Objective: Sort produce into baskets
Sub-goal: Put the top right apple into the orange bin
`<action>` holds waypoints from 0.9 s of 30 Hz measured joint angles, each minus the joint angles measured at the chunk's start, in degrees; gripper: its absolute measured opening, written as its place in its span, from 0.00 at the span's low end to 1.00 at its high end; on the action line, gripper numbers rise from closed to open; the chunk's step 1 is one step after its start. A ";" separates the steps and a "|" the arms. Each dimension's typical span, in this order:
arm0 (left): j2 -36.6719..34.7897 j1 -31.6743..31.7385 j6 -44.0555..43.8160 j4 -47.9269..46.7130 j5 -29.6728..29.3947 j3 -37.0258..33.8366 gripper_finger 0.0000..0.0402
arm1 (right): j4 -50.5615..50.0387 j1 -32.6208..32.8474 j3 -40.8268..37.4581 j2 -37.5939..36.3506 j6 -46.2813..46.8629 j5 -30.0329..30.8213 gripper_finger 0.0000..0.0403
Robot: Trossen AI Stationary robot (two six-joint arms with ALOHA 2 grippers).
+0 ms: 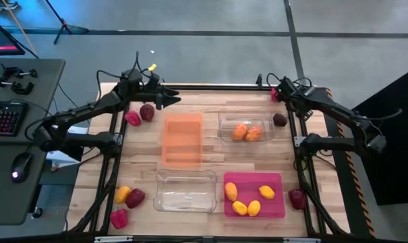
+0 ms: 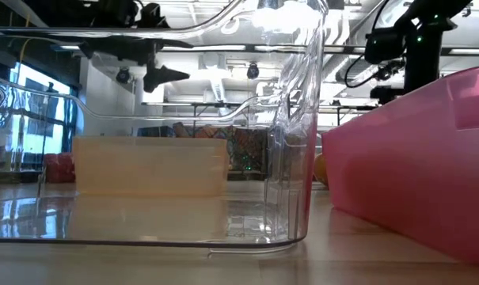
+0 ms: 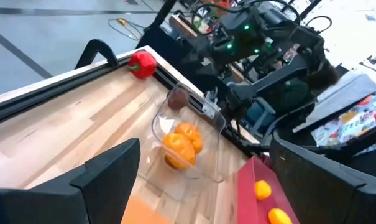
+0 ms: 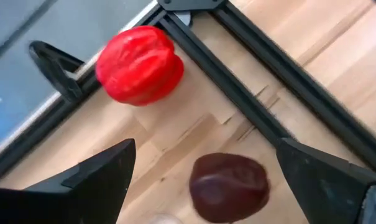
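Note:
My left gripper [image 1: 168,99] hovers open over the table's far left, above and behind the orange basket [image 1: 183,140], fingers pointing toward the right edge. A maroon fruit [image 1: 147,112] and a red pepper [image 1: 132,118] lie just near-left of it. My right gripper [image 1: 279,92] is open at the far right corner and slants down. In its wrist view a red pepper [image 4: 140,65] and a maroon fruit [image 4: 230,180] lie on the wood, the maroon one between my fingertips [image 4: 207,186] but below them. Two orange peppers sit in the far clear basket [image 1: 224,121].
A near clear basket [image 1: 185,191] holds nothing. The pink basket [image 1: 279,210] holds several lemons [image 1: 247,196]. Loose produce lies at the near left [image 1: 128,197] and a dark red piece at the near right [image 1: 297,198]. A black rail [image 4: 256,93] frames the table.

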 joint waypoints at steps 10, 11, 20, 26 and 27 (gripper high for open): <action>0.00 2.59 3.25 -0.53 3.21 0.00 0.86 | -4.28 2.06 0.02 3.09 16.29 2.03 0.94; 0.00 2.59 3.29 -0.53 3.23 0.00 0.86 | -4.51 2.06 -0.05 3.68 16.77 1.72 0.94; 0.00 2.59 3.64 -0.51 3.25 0.00 0.86 | 5.27 3.45 -11.70 4.05 29.79 -4.61 0.94; 0.00 2.56 3.29 -0.51 3.34 0.00 0.86 | 14.52 3.68 -16.05 3.90 32.71 -5.02 0.94; 0.00 2.56 3.29 -0.52 3.34 0.00 0.86 | 15.87 3.68 -16.73 3.90 32.56 -4.97 0.94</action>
